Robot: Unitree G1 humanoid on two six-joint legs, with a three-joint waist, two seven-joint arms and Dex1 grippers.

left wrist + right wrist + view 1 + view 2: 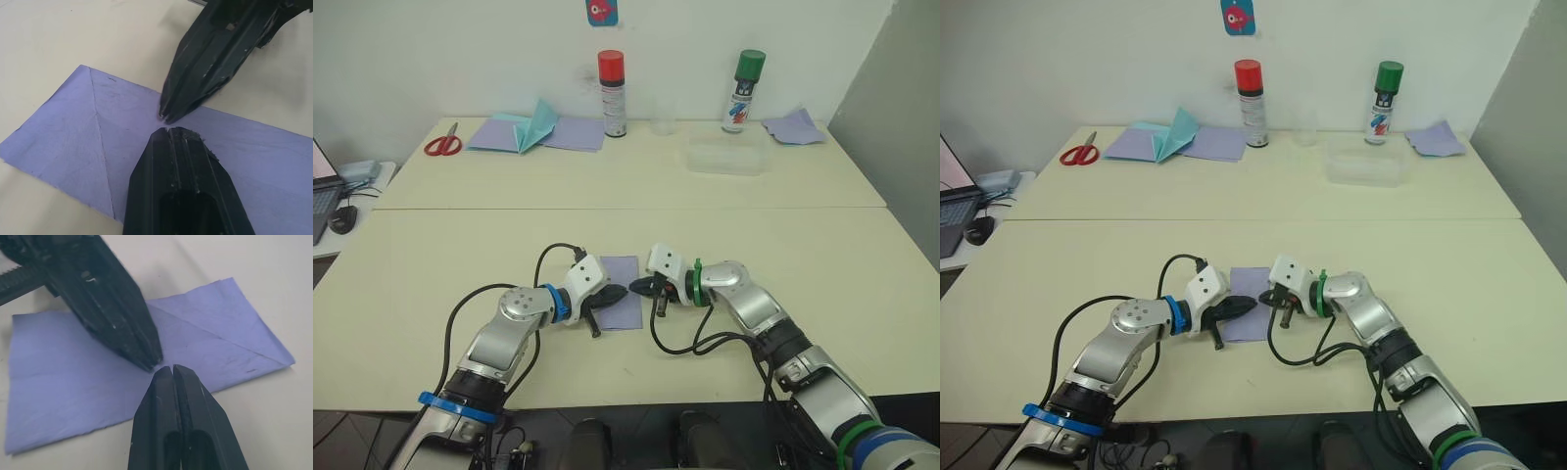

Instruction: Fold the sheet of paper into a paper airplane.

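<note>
Matt, faintly creased lavender sheet of paper [98, 367]; scuffed black plastic end effector fingers [181, 186].

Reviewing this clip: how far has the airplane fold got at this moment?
Early. Done: the sheet of paper lies flat on the table with diagonal creases near one end. In hand: the left gripper and right gripper, both shut, meet tip to tip over the middle of the sheet; whether they press on it is unclear. Left: there is no pointed nose and no wings yet.
</note>
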